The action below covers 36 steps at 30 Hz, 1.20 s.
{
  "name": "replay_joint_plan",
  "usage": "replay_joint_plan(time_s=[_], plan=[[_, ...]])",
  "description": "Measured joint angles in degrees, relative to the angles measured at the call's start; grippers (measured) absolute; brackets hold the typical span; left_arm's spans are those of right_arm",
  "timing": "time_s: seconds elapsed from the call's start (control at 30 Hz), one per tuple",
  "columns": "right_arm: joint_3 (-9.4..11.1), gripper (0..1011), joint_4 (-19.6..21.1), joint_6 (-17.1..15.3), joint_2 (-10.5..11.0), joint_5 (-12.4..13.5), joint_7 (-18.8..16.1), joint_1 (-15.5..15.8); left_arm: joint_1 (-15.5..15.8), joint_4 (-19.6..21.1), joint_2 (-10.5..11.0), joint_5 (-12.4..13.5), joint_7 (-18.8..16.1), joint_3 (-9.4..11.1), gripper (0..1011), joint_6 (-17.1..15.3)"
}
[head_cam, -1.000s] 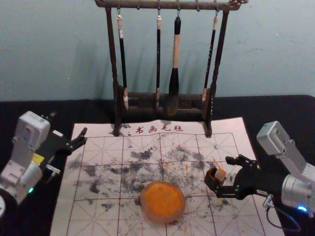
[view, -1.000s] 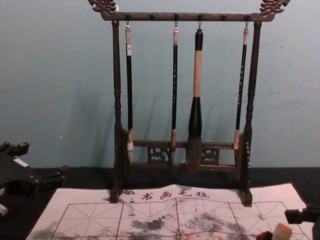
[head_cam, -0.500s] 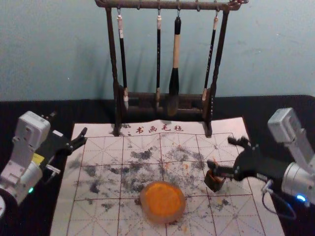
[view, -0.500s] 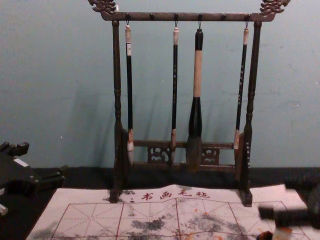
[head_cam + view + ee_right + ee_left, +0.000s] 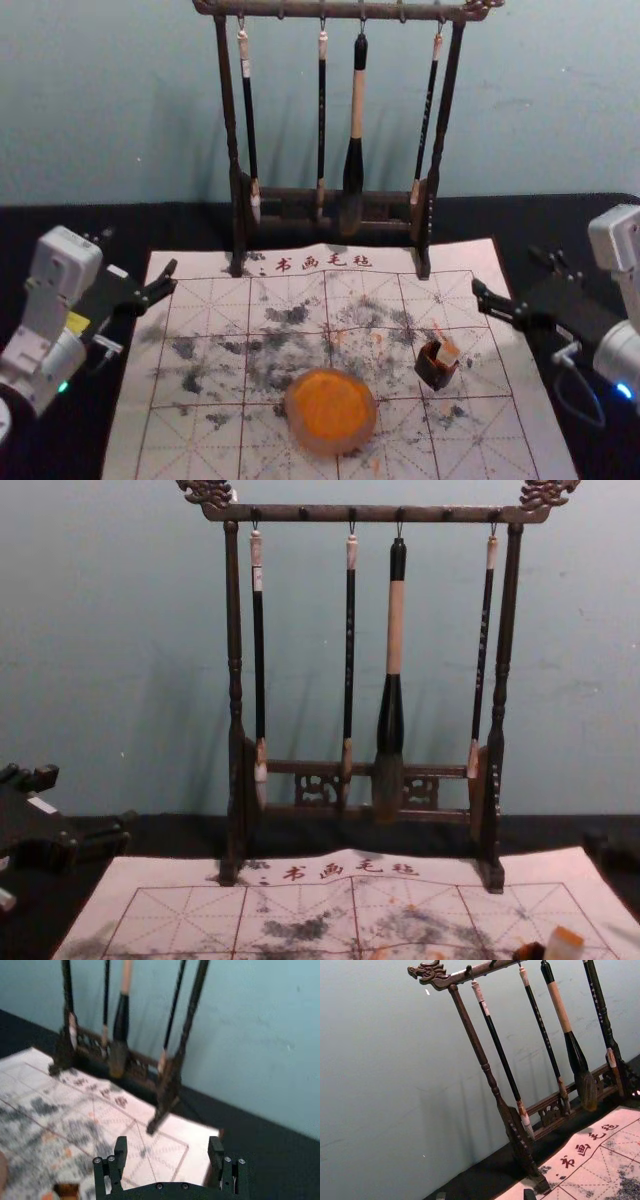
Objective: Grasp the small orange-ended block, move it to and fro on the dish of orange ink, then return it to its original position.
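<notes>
- So the block is leaning in the small dark box, orange end up and tilted toward the mat's right edge. That's on the right half of the mat.
- The right gripper is well spread, just air between its fingers, apart from the block and box. It's up and to the right of them, its tips by the mat's right edge, the rest out past that edge.
- Ink dish is left of the box and closer to the near side, with a narrow strip of mat between them. Way more room between the box and the mat's right edge.
- Brush rack stands along the mat's far edge, four brushes hanging, well apart from the block.
- Left gripper is parked by the mat's far left corner, fingers apart.
</notes>
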<state>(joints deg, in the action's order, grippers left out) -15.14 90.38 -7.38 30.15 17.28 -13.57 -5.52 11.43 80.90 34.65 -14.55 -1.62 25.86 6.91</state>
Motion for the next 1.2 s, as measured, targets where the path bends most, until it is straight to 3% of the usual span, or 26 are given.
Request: replay_joint_plan(time_s=[0.4, 1.2], plan=[[1.2, 1000, -2.0, -1.3, -2.4, -1.7, 1.9, 2.7, 0.0, 0.0, 0.0, 0.0, 0.0, 0.0, 1001, 0.0], [1.0, 1000, -1.9, -1.2, -2.0, -1.8, 1.7, 2.5, 0.0, 0.0, 0.0, 0.0, 0.0, 0.0, 1001, 0.0]])
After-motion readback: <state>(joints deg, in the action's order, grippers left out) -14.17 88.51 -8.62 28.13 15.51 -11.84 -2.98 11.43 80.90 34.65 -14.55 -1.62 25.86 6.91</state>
